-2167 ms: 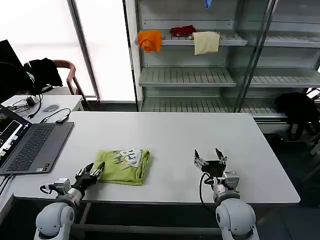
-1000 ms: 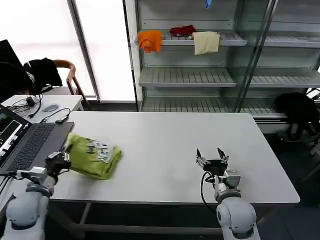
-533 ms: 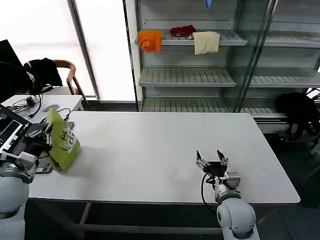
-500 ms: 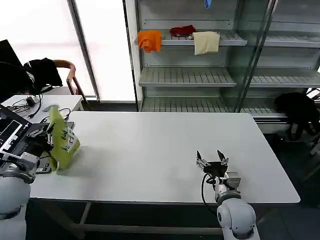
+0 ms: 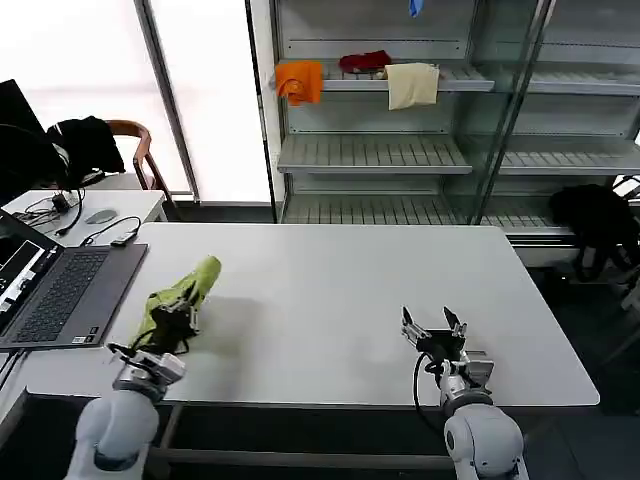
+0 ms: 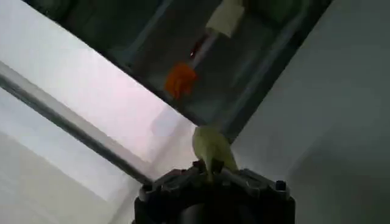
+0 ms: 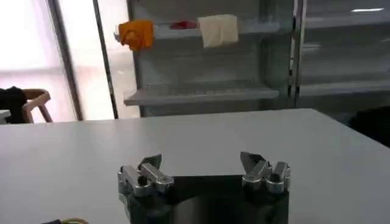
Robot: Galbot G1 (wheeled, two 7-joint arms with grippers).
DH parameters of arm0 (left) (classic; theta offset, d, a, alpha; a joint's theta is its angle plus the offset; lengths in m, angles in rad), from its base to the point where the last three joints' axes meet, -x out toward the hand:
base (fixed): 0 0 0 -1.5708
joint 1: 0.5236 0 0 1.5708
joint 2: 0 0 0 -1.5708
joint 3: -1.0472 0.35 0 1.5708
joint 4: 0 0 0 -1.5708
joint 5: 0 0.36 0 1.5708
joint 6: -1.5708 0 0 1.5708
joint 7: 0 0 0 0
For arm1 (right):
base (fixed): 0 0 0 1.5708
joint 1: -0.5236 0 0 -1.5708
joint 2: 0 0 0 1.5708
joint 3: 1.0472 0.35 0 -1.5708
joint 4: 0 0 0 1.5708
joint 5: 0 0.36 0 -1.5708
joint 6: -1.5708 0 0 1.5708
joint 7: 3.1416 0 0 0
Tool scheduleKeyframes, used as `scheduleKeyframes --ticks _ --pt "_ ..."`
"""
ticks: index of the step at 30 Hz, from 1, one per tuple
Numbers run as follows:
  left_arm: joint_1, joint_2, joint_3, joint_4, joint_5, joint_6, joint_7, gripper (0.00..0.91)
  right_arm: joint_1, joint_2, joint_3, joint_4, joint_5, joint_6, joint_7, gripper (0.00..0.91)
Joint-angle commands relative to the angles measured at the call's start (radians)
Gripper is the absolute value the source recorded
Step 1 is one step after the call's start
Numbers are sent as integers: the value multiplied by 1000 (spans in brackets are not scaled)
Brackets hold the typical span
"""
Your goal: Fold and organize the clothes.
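The clothes are one lime yellow-green T-shirt, bunched into a narrow strip that rises at a slant above the white table near its front left. My left gripper is shut on the shirt's middle. In the left wrist view a tongue of the shirt sticks up from between the closed jaws of the left gripper. My right gripper rests low at the table's front right, open and holding nothing. In the right wrist view the right gripper has its fingers spread wide apart.
An open laptop lies on the table's left end, close to the shirt. A shelf unit behind holds an orange cloth, a red cloth and a cream cloth. A chair with a black garment stands at the far left.
The left gripper took the folded shirt from the table's front, swung it left over the laptop, and now holds it lower and back to the right. The right gripper barely moved.
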Motion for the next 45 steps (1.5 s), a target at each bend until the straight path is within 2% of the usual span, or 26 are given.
scheduleKeyframes --ticks 1,11,12,13,14,15,21,30,33,34,38,42,43,45 --pt "-13 -82 196 -13 -19 45 -26 10 0 5 -8 8 3 -7 0 907" --pt "-100 -92 361 52 -388 173 -134 30 13 15 -38 22 -35 -29 -1 907" --pt "-109 -103 402 57 -422 196 -156 101 13 15 -39 22 -38 -31 -1 907" --pt "-113 -111 424 60 -429 207 -166 242 13 14 -39 23 -42 -32 -1 907" --pt "-121 -125 449 63 -431 226 -185 514 14 14 -40 24 -43 -34 -1 907" --pt "-129 -138 472 72 -430 242 -203 907 15 14 -41 26 -47 -37 0 907" --pt "-154 -212 543 96 -468 280 -272 907 15 15 -50 32 -57 -44 -6 907" --pt "-146 -161 531 -39 -546 312 -275 907 16 30 -76 30 -62 -58 -41 907" --pt "-139 -134 482 -77 -564 313 -272 907 29 39 -88 30 19 -104 -55 907" --pt "-136 -130 470 -79 -564 312 -270 907 36 48 -90 25 81 -120 -59 907" --pt "-118 -103 341 -81 -601 311 -272 907 73 70 -101 -36 168 -121 -60 907" --pt "-83 -92 245 -97 -657 317 -285 907 117 68 -156 -109 281 -123 -27 907" --pt "-73 -92 231 -104 -671 317 -288 907 135 62 -181 -128 332 -122 0 907" --pt "-52 -91 212 -114 -678 317 -291 907 157 73 -197 -152 361 -122 13 907"
